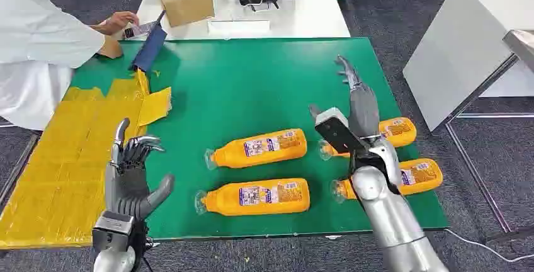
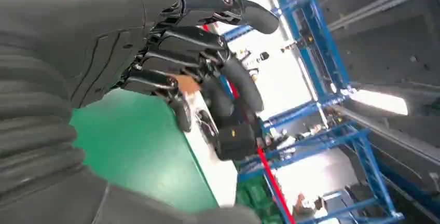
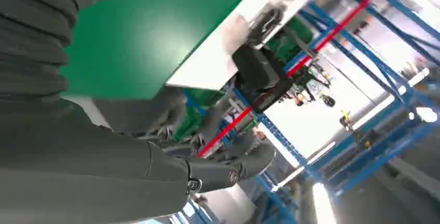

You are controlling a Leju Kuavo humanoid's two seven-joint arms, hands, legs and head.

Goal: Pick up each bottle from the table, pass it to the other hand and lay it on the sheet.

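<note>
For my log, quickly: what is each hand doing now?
Left hand: open, holding nothing.
Right hand: open, fingers stretched out, holding nothing.

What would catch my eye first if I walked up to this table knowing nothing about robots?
Four orange plastic bottles lying on their sides on the green table mat, two in the middle and two further right. Above the right pair hangs the robot's silver right hand, fingers stretched out and holding nothing. Its left hand hovers open beside the yellow sheet.
</note>
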